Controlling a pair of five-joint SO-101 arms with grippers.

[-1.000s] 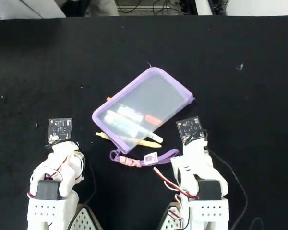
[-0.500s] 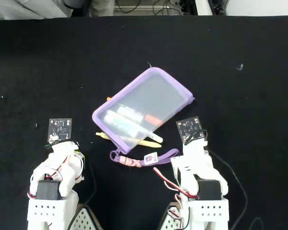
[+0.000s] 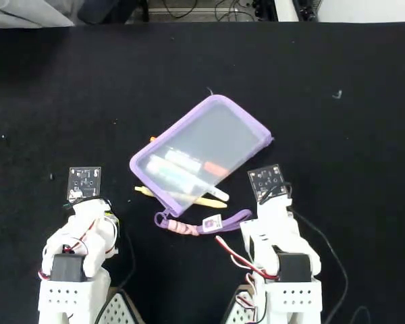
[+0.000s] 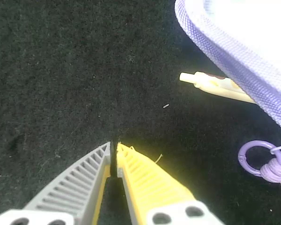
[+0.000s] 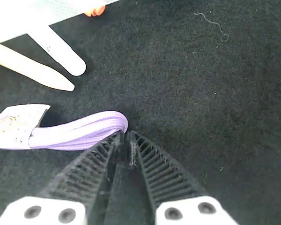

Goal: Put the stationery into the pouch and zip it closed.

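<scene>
Well, left gripper (image 4: 116,149) and right gripper (image 5: 127,137) sit pressed together; spread one wide, then pinch the yellow pen (image 4: 215,88).

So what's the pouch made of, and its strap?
Pouch: looks like frosted, see-through plastic, since the stationery shows through it. Its purple edge looks like woven fabric; the weave is visible. Strap: probably woven fabric cord, ribbed and matte.

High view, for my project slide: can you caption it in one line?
Purple-edged translucent pouch lies diagonally on the black table, pens protruding at its lower edge, wrist strap trailing.
</scene>
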